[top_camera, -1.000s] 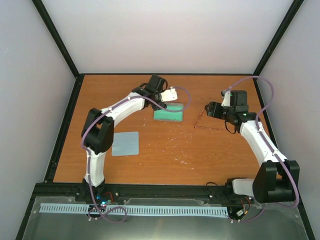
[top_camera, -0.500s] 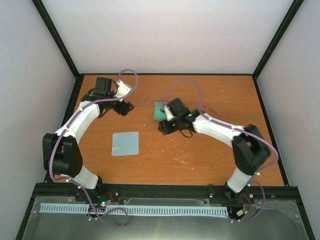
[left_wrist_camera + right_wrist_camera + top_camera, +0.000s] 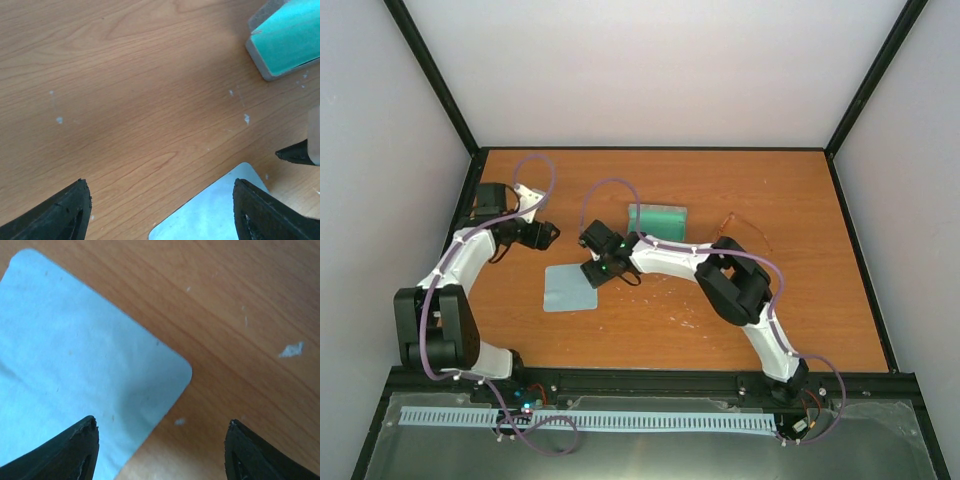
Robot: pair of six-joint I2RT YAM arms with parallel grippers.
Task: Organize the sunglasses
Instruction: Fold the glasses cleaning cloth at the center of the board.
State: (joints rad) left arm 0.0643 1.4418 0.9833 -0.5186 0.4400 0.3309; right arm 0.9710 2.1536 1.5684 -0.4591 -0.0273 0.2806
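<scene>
Presently on the rig, listed from largest to smallest:

1. Surface: orange-brown wood grain with pale flecks, black-framed, and it carries everything below.
2. Right arm: reaches across to the left half. The right claw hangs over the far-right corner of the cloth. In its wrist view the right claw has its fingers spread wide and nothing between them.
3. Left arm: folded along the left edge. The left claw hovers over bare wood beyond the cloth. Its wrist view shows the left claw equally spread and holding nothing.
4. Cloth: a flat, pale blue-grey square with rounded corners, lying near-left of centre.
5. Box: a grey shell with green lining, open and empty as far as I can see, just beyond the right claw.
6. Sunglasses: a thin reddish-brown wire frame lying on the surface to the right of the box, apart from it and partly masked by the right arm.

Relation for the next move: the sunglasses lie to the robot's right of both claws, past the box. The right claw is the nearer one, and I judge it must swing back rightward to reach them. Their long axis seems to slant from far-left to near-right, but the wire is too fine for me to be sure.

Markings: I can read no brand, label or writing on any item.
</scene>
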